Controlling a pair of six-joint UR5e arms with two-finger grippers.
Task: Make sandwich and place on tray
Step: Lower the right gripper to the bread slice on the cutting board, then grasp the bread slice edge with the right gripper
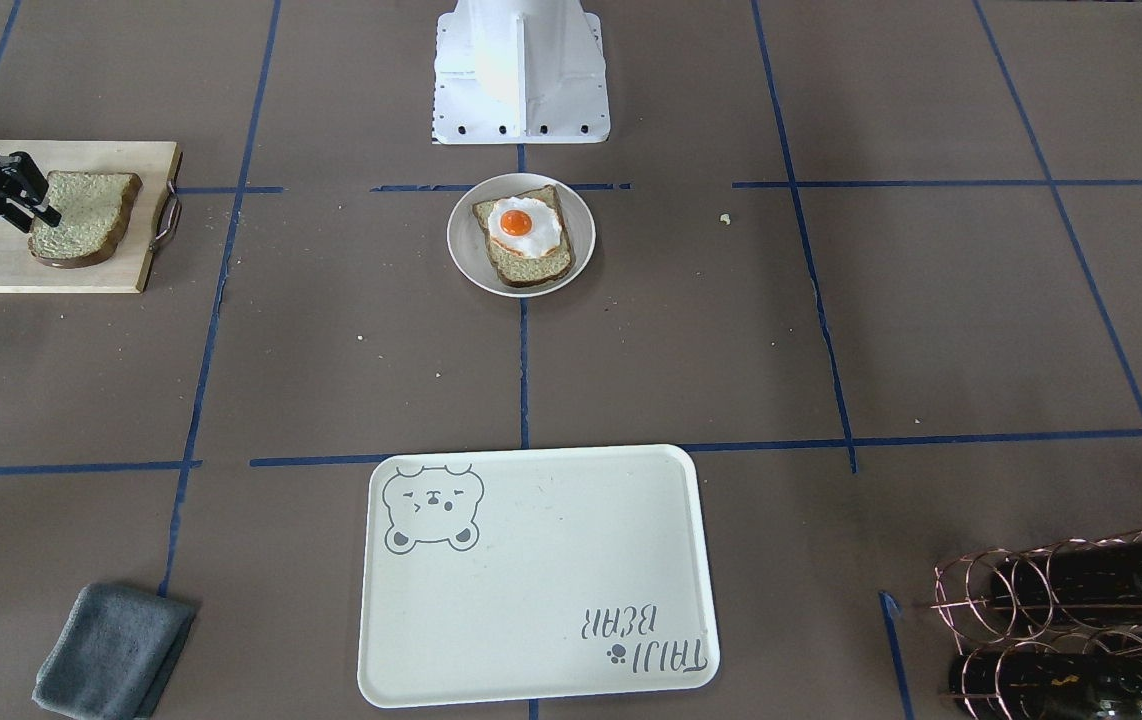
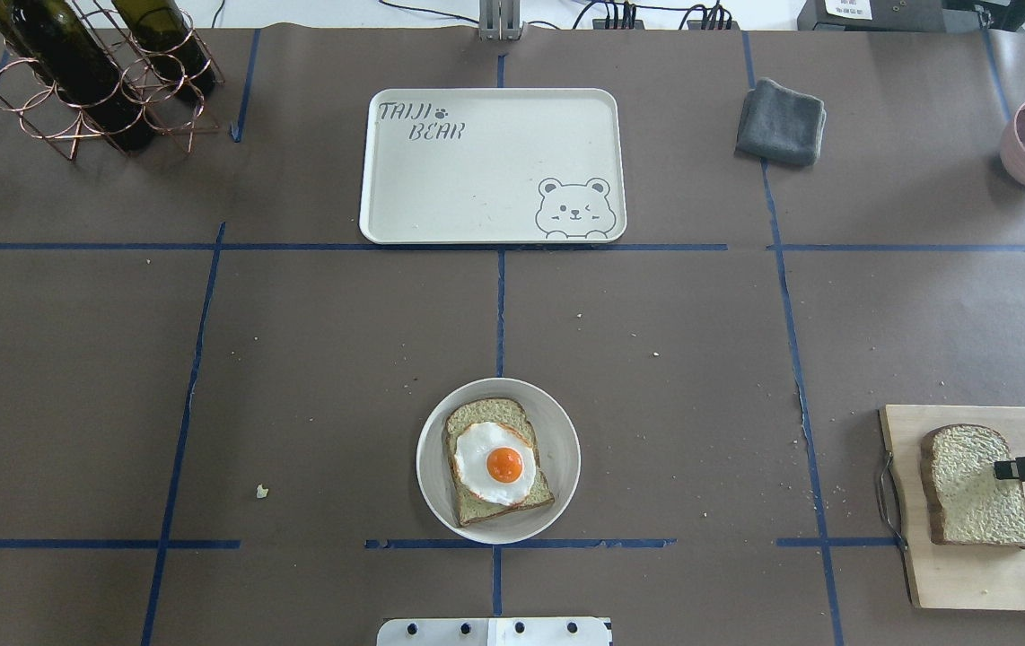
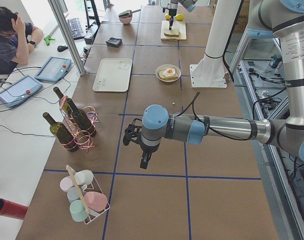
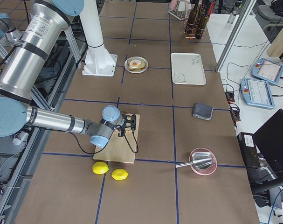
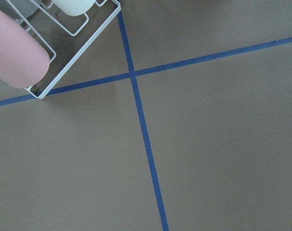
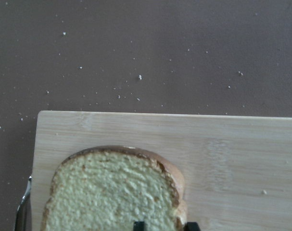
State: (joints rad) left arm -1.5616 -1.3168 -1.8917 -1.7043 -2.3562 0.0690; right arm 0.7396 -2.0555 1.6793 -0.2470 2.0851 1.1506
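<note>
Right gripper [image 1: 49,213], part open and holding nothing, straddles the crust of the bread slice [image 2: 970,489] directly beneath it on the wooden board [image 2: 970,583]; how wide the left gripper [image 3: 144,162] stands, I cannot tell

Overhead and front views share the tray [image 2: 494,179].

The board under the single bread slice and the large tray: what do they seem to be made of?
The board looks like pale wood, perhaps bamboo, with a matte finish: straight grain strips show in the right wrist view. The tray seems to be moulded plastic or melamine, cream and matte, with a rounded raised rim and a printed grey drawing.
</note>
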